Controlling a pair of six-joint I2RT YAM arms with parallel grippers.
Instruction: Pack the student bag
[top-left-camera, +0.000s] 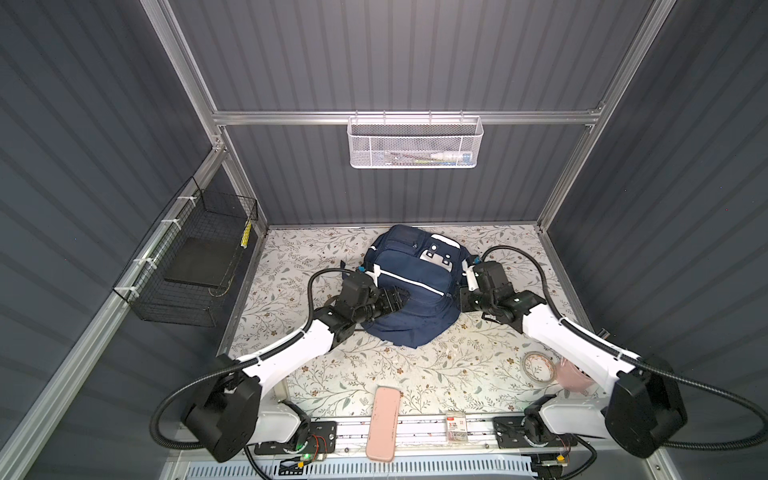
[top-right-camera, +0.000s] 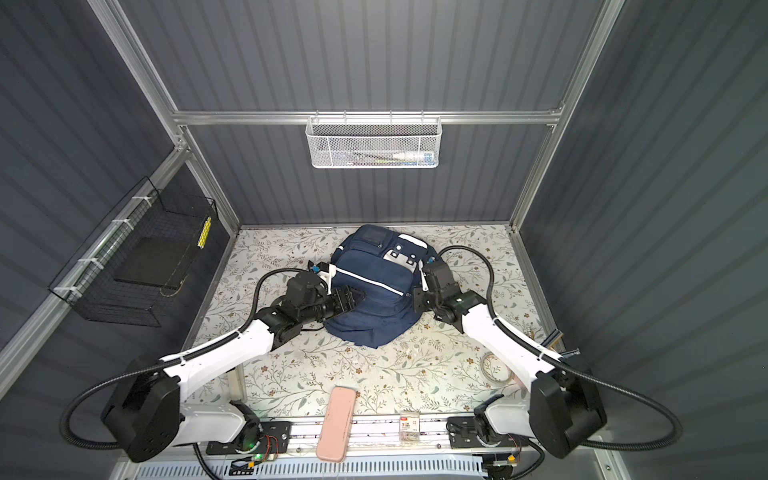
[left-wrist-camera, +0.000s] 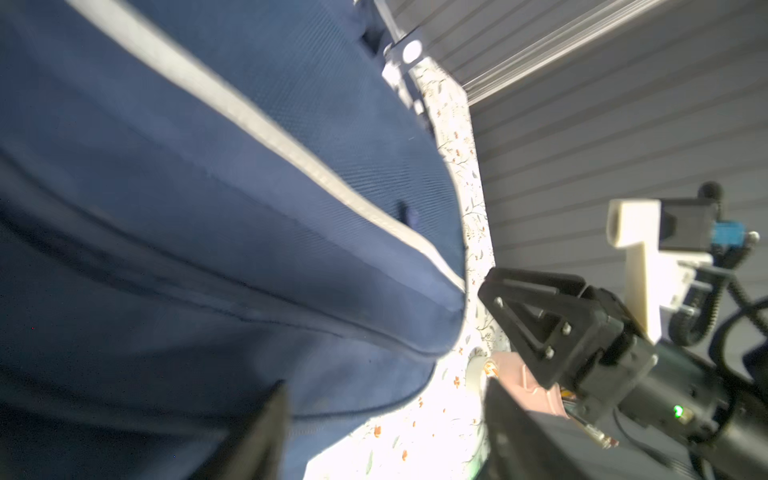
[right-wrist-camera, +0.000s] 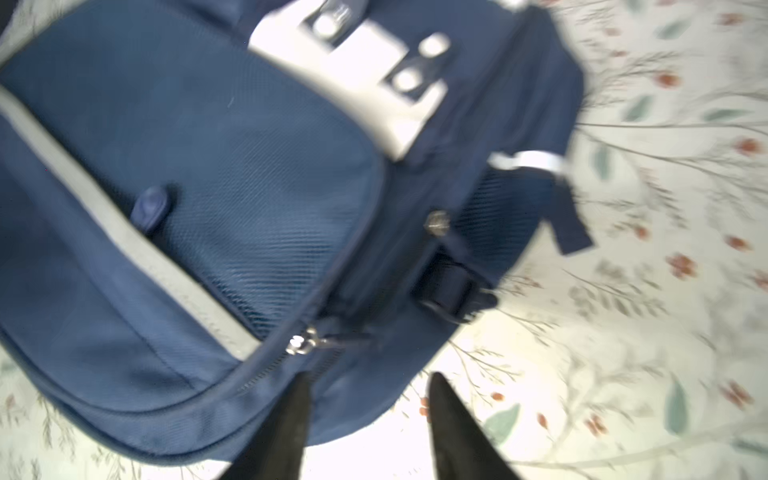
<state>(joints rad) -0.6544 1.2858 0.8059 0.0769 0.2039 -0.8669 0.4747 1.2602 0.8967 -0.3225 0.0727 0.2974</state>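
student bag (top-left-camera: 409, 291) central, pink case (top-left-camera: 383, 422), tape roll (top-left-camera: 524, 368)

A flat oblong pink case (top-left-camera: 383, 424) is seen at six o'clock, a small red-labelled packet (top-left-camera: 456, 427) at five, a clear tape roll (top-left-camera: 539, 366) at four. A white mesh basket (top-left-camera: 415, 143) is hung at twelve, a black wire basket (top-left-camera: 189, 270) at nine.
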